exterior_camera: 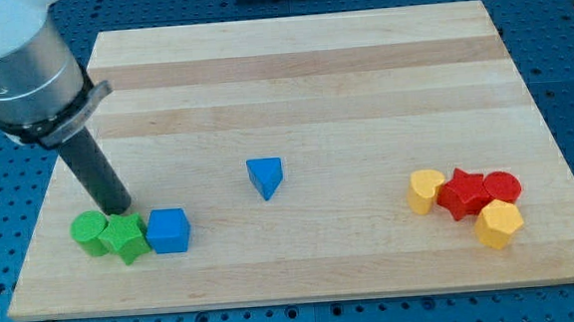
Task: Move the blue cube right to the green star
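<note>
Blue cube (167, 230) is seen near the view's bottom left of the desk (301, 70), touching the right side of the green star (124, 237). A green cylinder (89, 233) is pressed against the star's left side, so the three form a short row.

Eight blocks are counted in all: two blue, two green, two red and two yellow. The second blue piece, a blue triangular block (265, 176), is placed alone near the middle of the desk, well apart from the row. At the view's right, four blocks are clustered together: a yellow rounded block (426, 190), a red star (463, 192), a red cylinder (502, 186) and a yellow hexagonal block (499, 225) just below the red pair.

My tip (117, 210) is set down just above the green star and green cylinder, near their meeting point, with the dark rod slanting up to a grey arm housing at the view's top left. No jaws are fitted, so their state cannot be told.

The desk is a pale wooden board with lengthwise grain, laid on a blue perforated surface.
</note>
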